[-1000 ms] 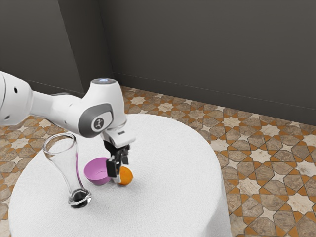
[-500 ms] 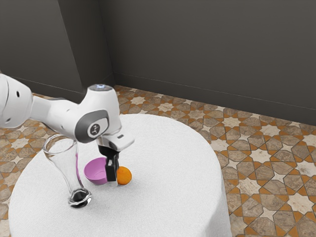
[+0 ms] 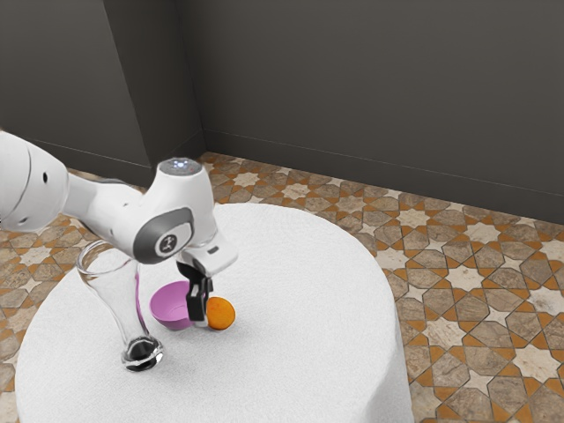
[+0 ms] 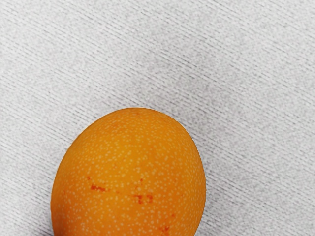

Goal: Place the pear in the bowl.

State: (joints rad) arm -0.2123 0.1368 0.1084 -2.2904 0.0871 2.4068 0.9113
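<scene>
In the exterior view my gripper (image 3: 202, 315) points down at the table, right beside the orange-yellow pear (image 3: 221, 314) and overlapping its left edge. The pear rests on the white cloth. Just to the exterior view's left of the gripper is the pink-purple bowl (image 3: 171, 306), partly hidden behind it; the visible part of its inside holds nothing. From the wrist view, the speckled pear (image 4: 129, 177) looks large and close under my hand, with small red marks on its skin. Whether the gripper grips it is unclear.
A tall clear glass vase (image 3: 119, 295) with a dark base stands near the bowl, toward the exterior view's left. The round table (image 3: 300, 352) has a white cloth, and its edge curves around at the exterior view's right.
My hand has turned and moved slightly down and toward the exterior view's left. The pear has shifted a little the same way and looks rounder from the side. Bowl and vase stay put.
</scene>
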